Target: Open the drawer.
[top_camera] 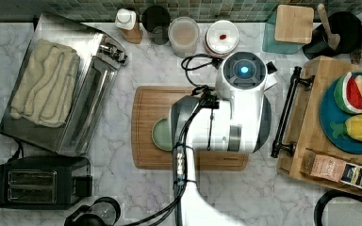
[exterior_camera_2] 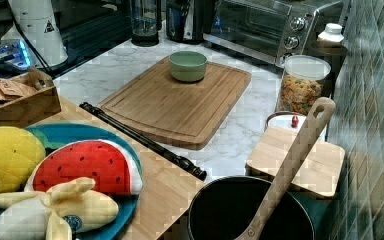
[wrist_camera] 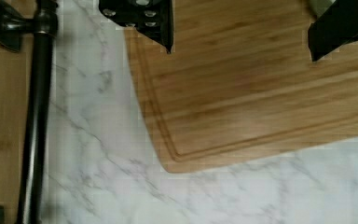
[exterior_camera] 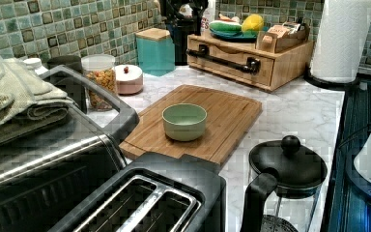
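The drawer (exterior_camera: 222, 70) is the light-wood front of a box at the top view's right, and it sits flush with the box in the left view. Its long black bar handle (top_camera: 285, 113) (exterior_camera: 224, 58) (exterior_camera_2: 140, 137) (wrist_camera: 35, 126) runs along the front. My arm (top_camera: 242, 94) hangs over the right end of the bamboo cutting board (top_camera: 153, 101), left of the handle in the top view. In the wrist view my gripper (wrist_camera: 241, 52) is open and holds nothing. It is above the board's corner (wrist_camera: 242, 107), with a strip of marble between it and the handle.
A green bowl (exterior_camera: 184, 122) stands on the cutting board. A blue plate (top_camera: 332, 129) of toy fruit and a carton (top_camera: 339, 170) sit on the box's top. Jars (top_camera: 184, 35), a toaster oven (top_camera: 56, 89), a toaster (top_camera: 37, 181) and a kettle (exterior_camera: 287, 166) ring the marble counter.
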You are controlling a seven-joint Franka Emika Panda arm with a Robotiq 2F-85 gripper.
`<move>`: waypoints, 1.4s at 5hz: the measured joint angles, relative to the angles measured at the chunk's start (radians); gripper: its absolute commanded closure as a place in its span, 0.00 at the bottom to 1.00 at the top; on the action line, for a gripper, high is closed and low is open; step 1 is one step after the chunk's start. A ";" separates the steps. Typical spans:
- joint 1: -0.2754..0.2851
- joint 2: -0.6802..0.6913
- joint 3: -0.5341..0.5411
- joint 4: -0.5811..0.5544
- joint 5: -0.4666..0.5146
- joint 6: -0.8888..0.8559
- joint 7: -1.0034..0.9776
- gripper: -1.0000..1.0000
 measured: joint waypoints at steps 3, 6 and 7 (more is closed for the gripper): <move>-0.102 0.093 -0.088 0.004 -0.029 0.189 -0.069 0.00; -0.161 0.135 -0.130 0.009 -0.029 0.202 -0.070 0.00; -0.161 0.177 -0.120 0.010 -0.044 0.237 -0.071 0.00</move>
